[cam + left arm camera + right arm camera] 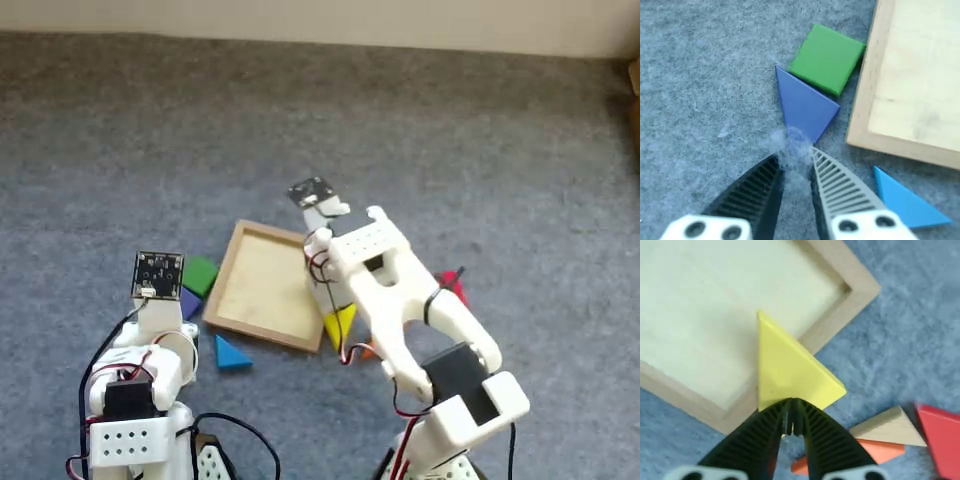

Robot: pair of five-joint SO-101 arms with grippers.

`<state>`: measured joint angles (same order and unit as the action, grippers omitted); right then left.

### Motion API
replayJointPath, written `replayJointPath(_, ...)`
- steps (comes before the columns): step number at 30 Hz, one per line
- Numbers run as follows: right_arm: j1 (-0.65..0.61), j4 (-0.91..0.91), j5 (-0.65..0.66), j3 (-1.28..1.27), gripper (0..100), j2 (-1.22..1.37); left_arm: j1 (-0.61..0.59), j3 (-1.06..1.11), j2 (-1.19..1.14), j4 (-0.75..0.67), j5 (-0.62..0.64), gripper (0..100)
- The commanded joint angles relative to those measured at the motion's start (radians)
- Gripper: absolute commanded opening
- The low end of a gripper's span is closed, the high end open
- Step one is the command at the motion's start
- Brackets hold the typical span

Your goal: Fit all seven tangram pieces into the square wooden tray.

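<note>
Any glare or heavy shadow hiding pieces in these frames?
High view: soft, even light, no glare on the carpet. Left wrist view: wooden tray floor bright, no hotspot; a narrow dark shadow lies between green square and tray rim. Right wrist view: yellow triangle in the right claw evenly lit.
</note>
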<state>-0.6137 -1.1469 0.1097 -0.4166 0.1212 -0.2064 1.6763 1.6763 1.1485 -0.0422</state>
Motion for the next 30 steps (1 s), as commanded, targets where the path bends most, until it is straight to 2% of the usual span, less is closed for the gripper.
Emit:
replayJointPath(1,-0.077,0.047,-0.018,0.047,1.1,0.012,0.010,0.027,0.008,-0.014,-0.003,8)
replayJointPath(13,-0.150,0.050,-0.055,0.156,1.1,0.021,0.010,0.027,0.008,-0.014,-0.003,8)
replayJointPath(19,-0.153,0.182,-0.061,0.148,1.1,0.021,0.010,0.027,0.008,-0.014,-0.003,8)
replayJointPath(24,-0.162,0.219,-0.058,0.147,1.1,0.021,0.010,0.027,0.008,-0.014,-0.003,8)
replayJointPath(27,-0.197,0.194,-0.052,0.147,1.1,0.010,0.010,0.027,0.008,-0.014,-0.003,8)
replayJointPath(30,-0.208,0.082,-0.052,0.154,1.1,-0.028,0.010,0.027,0.008,-0.014,-0.003,8)
